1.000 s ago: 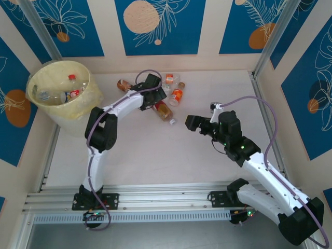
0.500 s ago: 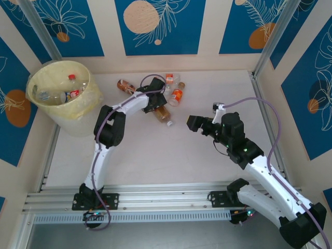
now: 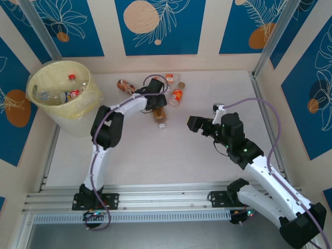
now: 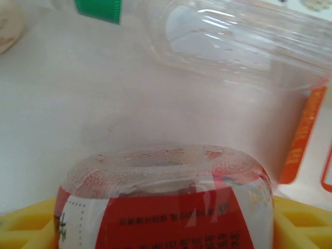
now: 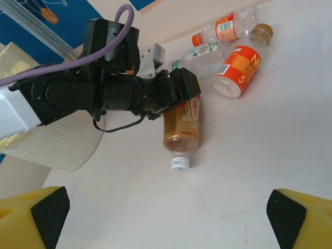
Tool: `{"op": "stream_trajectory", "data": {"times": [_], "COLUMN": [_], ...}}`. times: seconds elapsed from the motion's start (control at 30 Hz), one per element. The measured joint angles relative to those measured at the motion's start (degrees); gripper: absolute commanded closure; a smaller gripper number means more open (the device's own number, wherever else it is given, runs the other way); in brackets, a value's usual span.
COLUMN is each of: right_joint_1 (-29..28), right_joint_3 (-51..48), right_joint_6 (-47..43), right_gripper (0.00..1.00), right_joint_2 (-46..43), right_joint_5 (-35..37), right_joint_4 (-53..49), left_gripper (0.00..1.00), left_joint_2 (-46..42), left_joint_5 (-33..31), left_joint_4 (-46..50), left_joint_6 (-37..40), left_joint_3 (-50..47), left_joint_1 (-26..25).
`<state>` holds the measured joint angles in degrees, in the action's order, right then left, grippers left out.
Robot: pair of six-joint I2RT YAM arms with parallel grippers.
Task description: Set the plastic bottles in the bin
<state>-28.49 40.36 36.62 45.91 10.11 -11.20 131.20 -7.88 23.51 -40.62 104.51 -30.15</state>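
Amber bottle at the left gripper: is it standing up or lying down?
Lying down. The amber bottle rests on its side on the table, its white cap pointing away from the left gripper.

Red-label bottle between pads of left claw: lower body cut off at bottom edge. Clear bottle just beyond claw: blurred, both ends cropped. Green cap beyond, cropped at top.

The left arm and right arm are glossy white links joined by black housings on black bases, each trailing a looping lilac cable, with small green lights and yellow fingers tipped with black pads.
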Motion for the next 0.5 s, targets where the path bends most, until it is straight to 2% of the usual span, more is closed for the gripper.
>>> {"op": "stream_trajectory", "data": {"times": [0.23,0.4,0.5], "right_joint_1": [0.0,0.0,0.0], "right_joint_3": [0.0,0.0,0.0], "right_joint_6": [0.0,0.0,0.0], "right_gripper": [0.00,0.00,0.00], "right_joint_2": [0.0,0.0,0.0], "right_joint_5": [0.0,0.2,0.2], "right_joint_4": [0.0,0.0,0.0], "left_gripper": [0.64,0.74,0.96], "left_joint_2": [-5.5,-7.5,-9.1], "left_joint_5": [2.2,3.4,4.3], "left_joint_4": [-7.8,-11.1,-12.6], "left_joint_6": [4.3,6.6,7.8], "left_joint_3": [-9.5,-12.9,-15.2], "left_joint_1": [0.0,0.0,0.0]}}
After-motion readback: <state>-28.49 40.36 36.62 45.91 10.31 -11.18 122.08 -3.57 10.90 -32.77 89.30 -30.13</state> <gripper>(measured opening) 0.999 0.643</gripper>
